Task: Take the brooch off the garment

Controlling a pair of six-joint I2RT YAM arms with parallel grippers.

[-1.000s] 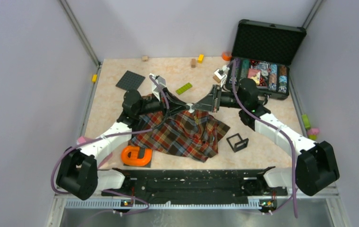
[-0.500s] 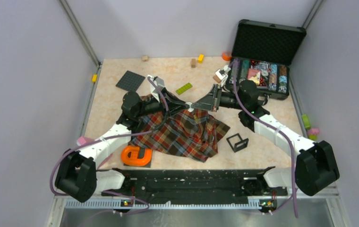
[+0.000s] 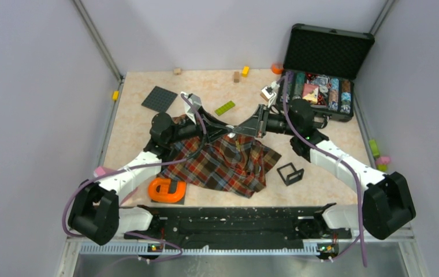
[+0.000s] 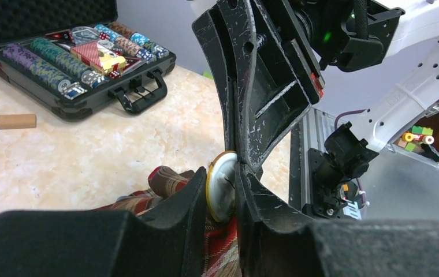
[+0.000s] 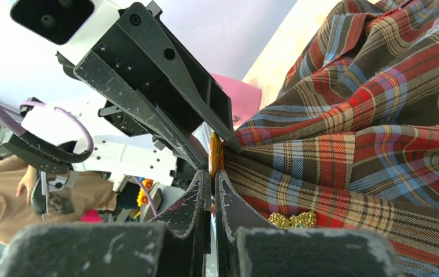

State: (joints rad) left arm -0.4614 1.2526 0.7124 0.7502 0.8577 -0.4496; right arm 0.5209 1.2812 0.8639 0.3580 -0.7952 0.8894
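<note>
Now: brooch [image 4: 220, 186] on edge at 12 o'clock edge of garment [image 3: 229, 164], plaid cloth bunched under it, above tabletop [image 3: 136, 124]. Right tool [image 5: 212, 176] pinched together on brooch rim. Left tool [image 4: 222, 199] fingers flank disc, narrow gap; gripping or loose, cannot tell. Chip case [image 3: 321, 92] at tabletop's 2 o'clock.

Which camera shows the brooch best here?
Left wrist: the brooch shows its whitish face and gold rim between the left fingers. Right wrist sees only its edge; top external, too small to tell.
</note>
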